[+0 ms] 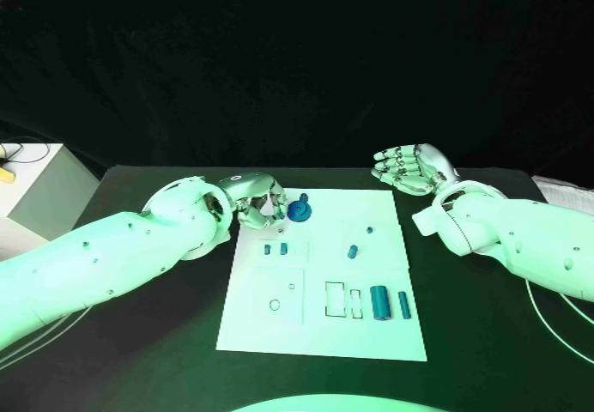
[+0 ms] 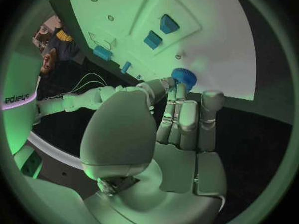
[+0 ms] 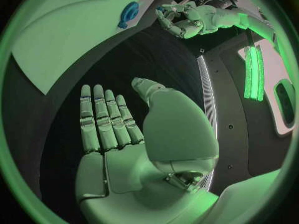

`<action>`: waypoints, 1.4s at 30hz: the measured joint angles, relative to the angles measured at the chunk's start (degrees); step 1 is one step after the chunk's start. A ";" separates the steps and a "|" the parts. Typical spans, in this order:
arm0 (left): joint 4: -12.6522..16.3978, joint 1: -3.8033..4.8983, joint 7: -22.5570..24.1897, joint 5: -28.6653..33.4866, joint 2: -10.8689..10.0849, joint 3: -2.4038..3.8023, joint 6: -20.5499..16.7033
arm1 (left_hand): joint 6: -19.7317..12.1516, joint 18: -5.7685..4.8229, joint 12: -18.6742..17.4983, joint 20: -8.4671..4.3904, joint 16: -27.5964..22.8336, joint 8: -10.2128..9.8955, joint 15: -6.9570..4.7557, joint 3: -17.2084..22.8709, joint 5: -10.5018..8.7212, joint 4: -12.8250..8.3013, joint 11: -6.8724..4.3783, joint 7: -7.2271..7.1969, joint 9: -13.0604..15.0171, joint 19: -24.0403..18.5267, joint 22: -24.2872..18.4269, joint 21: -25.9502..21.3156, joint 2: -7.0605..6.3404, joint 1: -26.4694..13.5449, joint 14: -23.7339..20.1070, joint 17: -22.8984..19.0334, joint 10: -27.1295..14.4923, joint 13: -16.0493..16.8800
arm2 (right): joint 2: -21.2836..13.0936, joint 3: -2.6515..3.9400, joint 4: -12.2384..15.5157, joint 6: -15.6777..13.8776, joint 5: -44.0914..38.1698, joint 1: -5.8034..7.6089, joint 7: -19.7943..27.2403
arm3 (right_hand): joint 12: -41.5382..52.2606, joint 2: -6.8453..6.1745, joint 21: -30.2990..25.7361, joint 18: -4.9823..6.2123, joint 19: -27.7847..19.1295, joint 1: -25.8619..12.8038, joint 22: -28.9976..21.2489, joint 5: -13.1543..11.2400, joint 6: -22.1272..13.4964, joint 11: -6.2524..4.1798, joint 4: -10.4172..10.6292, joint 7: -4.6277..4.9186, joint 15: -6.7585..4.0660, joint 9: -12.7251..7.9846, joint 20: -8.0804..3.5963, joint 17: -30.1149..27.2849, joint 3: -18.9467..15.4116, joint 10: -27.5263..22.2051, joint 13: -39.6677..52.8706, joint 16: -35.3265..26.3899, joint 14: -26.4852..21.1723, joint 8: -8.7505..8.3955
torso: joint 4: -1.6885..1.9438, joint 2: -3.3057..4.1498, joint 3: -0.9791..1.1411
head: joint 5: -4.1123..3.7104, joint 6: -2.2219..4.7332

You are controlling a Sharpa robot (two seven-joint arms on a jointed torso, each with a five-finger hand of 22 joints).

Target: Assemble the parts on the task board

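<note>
The white task board [image 1: 324, 330] lies in the middle of the table. A blue gear-like part [image 1: 301, 210] stands at its far left corner. My left hand [image 1: 257, 202] is just left of that part, thumb and fingertips [image 2: 179, 92] drawn near each other and pointing at the gear [image 2: 184, 77]. In the right wrist view a small gap shows between the gear [image 3: 129, 13] and the left hand [image 3: 182, 21]. My right hand [image 1: 409, 166] hovers beyond the board's far right corner, its fingers [image 3: 102, 119] stretched out flat and holding nothing.
Small blue parts [image 1: 275, 249] [image 1: 353, 251] lie mid-board. Two blue cylinders [image 1: 390, 305] lie at the near right beside rectangular outlines [image 1: 336, 299]. A pale box [image 1: 37, 196] stands off the table's left edge, and papers [image 1: 565, 190] lie at the far right.
</note>
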 measured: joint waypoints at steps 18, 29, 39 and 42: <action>-1.02 -1.75 -0.53 -0.04 -0.33 -0.30 1.45 | 0.19 0.00 -0.21 0.21 0.00 -0.02 0.22 -0.15 0.00 -0.15 -0.08 -0.20 0.06 -0.22 -0.23 0.00 0.00 0.00 -0.23 -0.29 0.08 -0.05 | -0.13 -0.01 0.08 0.00 0.00 -0.01 0.00 | 0.00 0.29 0.00 0.00 0.00 -0.29 -0.18 0.00 0.00 0.00 -0.14 0.00 0.00 -0.06 0.00 -0.24 -0.14 0.00 0.01 0.00 0.00 0.00 | -0.11 0.09 0.00 | -0.01 -0.19; -1.29 -2.19 -0.58 -0.26 0.32 -0.27 1.45 | 0.18 0.00 -0.44 0.21 -0.01 -0.03 0.22 -0.16 0.00 -0.15 -0.20 -0.20 0.06 -0.22 -0.28 0.00 -0.01 0.00 -0.22 -0.34 0.20 -0.04 | -0.13 -0.01 0.11 0.00 0.01 0.01 0.00 | 0.00 0.29 0.00 0.00 0.00 -0.29 -0.17 0.00 0.00 0.00 -0.14 0.00 0.00 -0.06 0.00 -0.23 -0.14 0.00 0.01 0.00 0.00 0.00 | -0.10 0.08 0.02 | -0.07 -0.31; -1.69 -2.25 -0.74 -0.61 0.63 -0.26 1.44 | 0.18 0.01 -0.45 0.21 -0.01 -0.03 0.22 -0.16 0.00 -0.15 -0.04 -0.20 0.05 -0.22 -0.27 0.00 -0.01 0.00 -0.23 -0.34 0.35 -0.05 | -0.11 -0.01 0.13 0.00 0.01 0.00 0.00 | 0.00 0.29 0.00 0.00 0.00 -0.29 -0.17 0.00 0.00 0.00 -0.14 0.00 0.00 -0.06 0.00 -0.23 -0.14 0.00 0.01 0.00 0.00 0.00 | -0.08 0.05 0.03 | -0.07 -0.30; -1.82 -2.25 -0.80 -0.70 0.76 -0.26 1.44 | 0.18 0.00 -0.45 0.21 -0.01 -0.03 0.22 -0.16 0.00 -0.15 0.01 -0.20 0.05 -0.22 -0.27 0.00 -0.01 0.00 -0.23 -0.34 0.40 -0.09 | -0.08 -0.01 0.19 0.00 0.01 -0.01 0.00 | 0.00 0.28 0.00 0.00 0.00 -0.28 -0.17 0.00 0.00 0.00 -0.13 0.00 0.00 -0.06 0.00 -0.23 -0.14 0.00 0.02 0.00 0.00 0.00 | -0.08 0.05 0.03 | -0.07 -0.29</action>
